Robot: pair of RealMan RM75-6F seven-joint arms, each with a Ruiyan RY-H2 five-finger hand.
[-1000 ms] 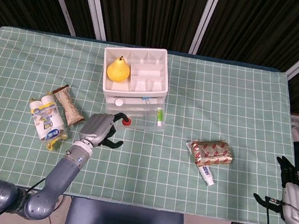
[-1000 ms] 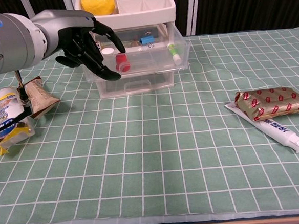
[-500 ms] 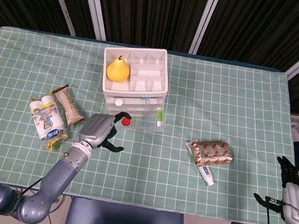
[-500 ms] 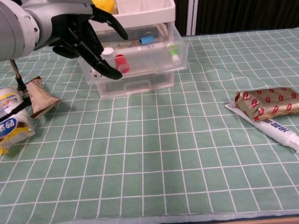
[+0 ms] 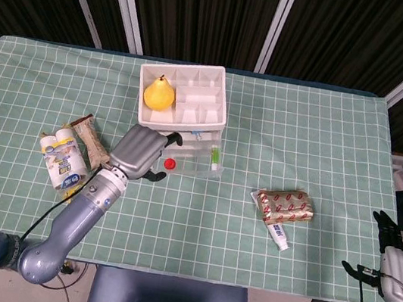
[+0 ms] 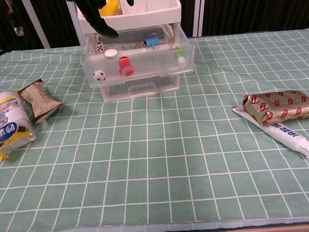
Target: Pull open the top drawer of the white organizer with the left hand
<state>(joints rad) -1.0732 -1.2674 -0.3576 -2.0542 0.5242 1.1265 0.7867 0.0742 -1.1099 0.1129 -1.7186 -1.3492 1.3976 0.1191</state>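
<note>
Nearest the robot, the right hand (image 5: 391, 261) is seen at the table's front right corner in the head view, fingers apart and holding nothing. On the green checked cloth (image 6: 163, 163), a toothpaste tube (image 6: 286, 133) lies at the right, touching a gold and red packet (image 6: 281, 106) just behind it. At the left edge, a bundle of small bottles (image 6: 4, 129) is seen, with a brown snack pack (image 6: 38, 100) just beside it.

Further back stands the white organizer (image 6: 133, 38), near the middle of the far half of the table. Its top drawer (image 6: 140, 64) is seen pulled out toward the robot; the drawer below it is closed. Inside the open drawer lie a red piece (image 6: 124, 66), a small football (image 6: 98, 75), a white cap (image 6: 110, 53), a die (image 6: 100, 46), a blue clip (image 6: 150, 42) and a green-capped tube (image 6: 179, 56). A yellow pear (image 5: 159, 94) rests in the tray on top of the organizer.

The left hand (image 5: 140, 151) is held above the left end of the open drawer, fingers loosely curled and spread, nothing gripped. In the chest view only its dark fingertips (image 6: 97, 14) are shown, in front of the top tray.
</note>
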